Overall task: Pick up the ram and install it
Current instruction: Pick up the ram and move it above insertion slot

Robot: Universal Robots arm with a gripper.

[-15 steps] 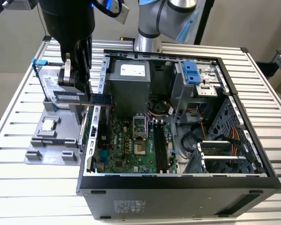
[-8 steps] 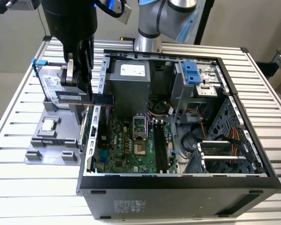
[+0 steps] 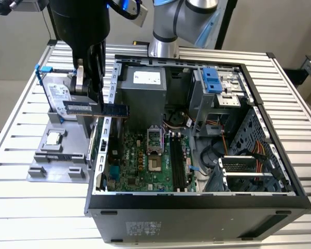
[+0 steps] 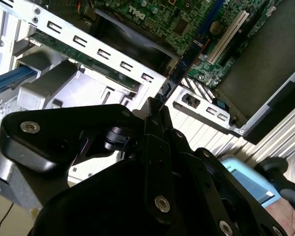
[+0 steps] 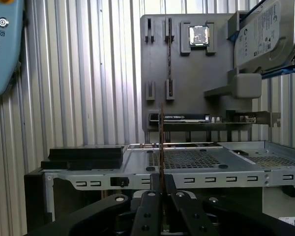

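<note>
The gripper (image 3: 89,98) is clamped on the ram (image 3: 111,110), its fingers pressed against the two flat faces of the stick. It holds the stick level and on edge in the air. In the exterior view the ram hangs across the wall of the open case (image 3: 197,212) on that view's left. One end is over the grey holder (image 3: 52,171) and the other reaches in over the case, near the power supply (image 3: 142,88).

In both wrist views the stick shows edge-on, running straight out from between the fingertips (image 4: 162,115), as a thin line (image 5: 161,142) above the case wall.

The memory slots (image 3: 177,166) lie on the motherboard (image 3: 140,166) down in the case, well apart from the ram and nearer the middle of the board.

The holder sits on the slatted surface (image 3: 20,197) just beside the case. A small square processor (image 3: 54,138) lies flat in a pocket of it, and a hard drive (image 3: 56,96) leans tilted at its far end, close behind the gripper. In the first wrist view the long narrow slot (image 5: 168,56) in the holder, beside the processor, has another ram stick in it.
</note>
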